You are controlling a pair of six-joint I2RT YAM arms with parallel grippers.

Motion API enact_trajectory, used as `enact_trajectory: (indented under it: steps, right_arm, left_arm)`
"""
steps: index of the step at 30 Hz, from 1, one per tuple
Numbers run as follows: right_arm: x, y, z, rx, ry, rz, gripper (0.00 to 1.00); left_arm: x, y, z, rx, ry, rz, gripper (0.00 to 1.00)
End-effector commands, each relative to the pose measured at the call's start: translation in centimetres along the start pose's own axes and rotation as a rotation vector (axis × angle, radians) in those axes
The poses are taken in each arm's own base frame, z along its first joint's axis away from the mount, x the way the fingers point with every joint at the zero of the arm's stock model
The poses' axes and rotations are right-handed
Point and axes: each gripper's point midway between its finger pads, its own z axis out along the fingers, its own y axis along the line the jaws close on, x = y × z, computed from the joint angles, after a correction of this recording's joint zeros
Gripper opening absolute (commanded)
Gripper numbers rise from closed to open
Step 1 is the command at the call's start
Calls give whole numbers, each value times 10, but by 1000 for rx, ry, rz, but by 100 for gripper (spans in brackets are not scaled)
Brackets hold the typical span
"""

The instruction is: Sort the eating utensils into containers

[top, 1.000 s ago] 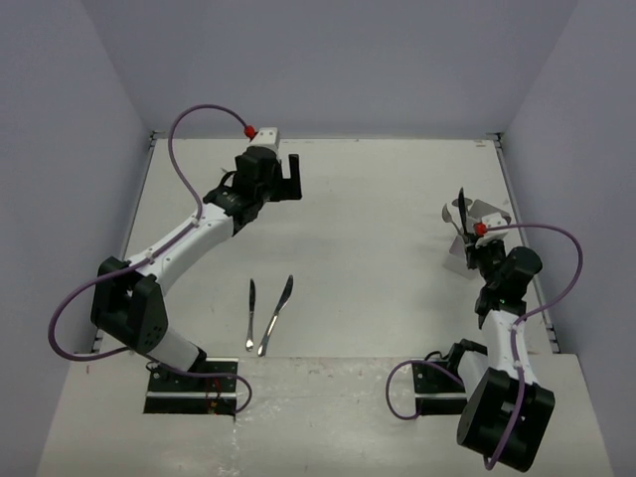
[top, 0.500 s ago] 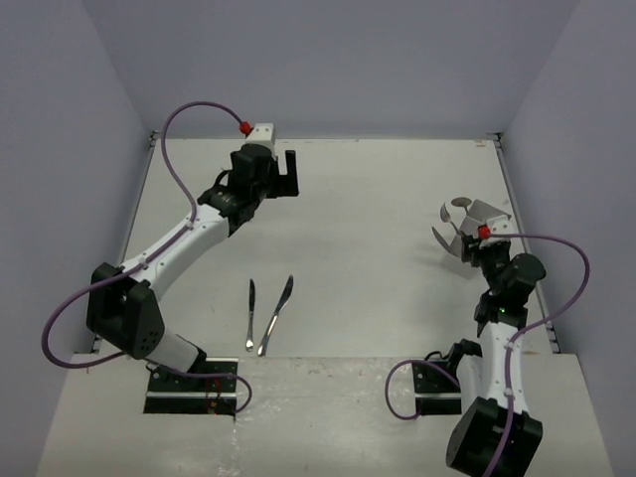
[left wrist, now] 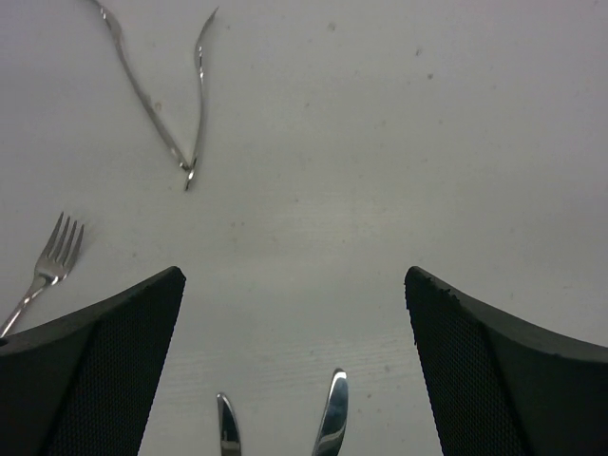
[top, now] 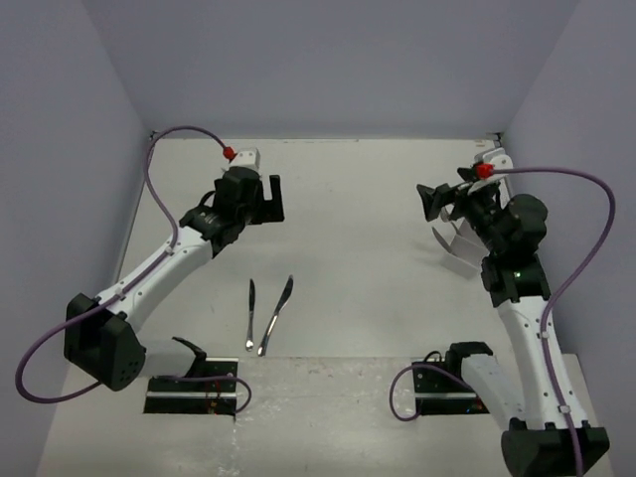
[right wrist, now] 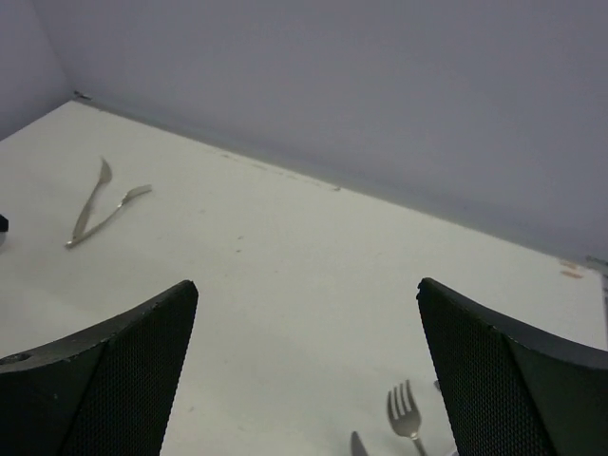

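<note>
Two silver knives [top: 250,314] [top: 278,312] lie in a narrow V on the table's near middle. Another pair of utensils shows far off in the right wrist view. My left gripper [top: 270,197] [left wrist: 294,275] hovers open over the table with nothing between its fingers. The left wrist view shows a crossed pair of utensils [left wrist: 195,104], a fork [left wrist: 52,261] and two knife tips [left wrist: 331,418]. My right gripper [top: 434,202] [right wrist: 306,285] hangs open and empty above the pale container [top: 457,246], which the arm partly hides. A fork [right wrist: 404,418] shows just below it.
Grey walls close the table [top: 368,258] on the left, back and right. The arm bases [top: 194,388] [top: 447,383] sit on the near ledge, with purple cables looping off both arms.
The right gripper opened, let go of the utensil it held over the container, and rose up and back. The left arm swung slightly leftward.
</note>
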Motion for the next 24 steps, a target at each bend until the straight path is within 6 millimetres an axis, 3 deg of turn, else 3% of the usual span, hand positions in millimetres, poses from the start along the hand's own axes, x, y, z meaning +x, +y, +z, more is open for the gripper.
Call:
enact_trajectory:
  steps: [1,4,5,6,10,19,24]
  right_arm:
    - [29,11,14,66,148,199,99]
    - [32,21,28,128,157,210,99]
    - [36,23,30,148,174,207,99]
    - [40,24,32,180,193,203,99]
    - [58,28,39,291,263,234,99]
    - [65,20,26,360,243,290,99]
    - [83,11,11,444,282,314,99]
  left_arm:
    - [47,21,-22,-42,158,-9,100]
    - [85,6,-44,64,272,35,100]
    - [111,-4,-52,103,324,86,100]
    - [123,-8,-58,114,350,107,100]
    - [190,10,-78,56,534,99,100]
    - [248,1,-100,155,660,142,99]
    - [270,2,-101,92,714,225,88]
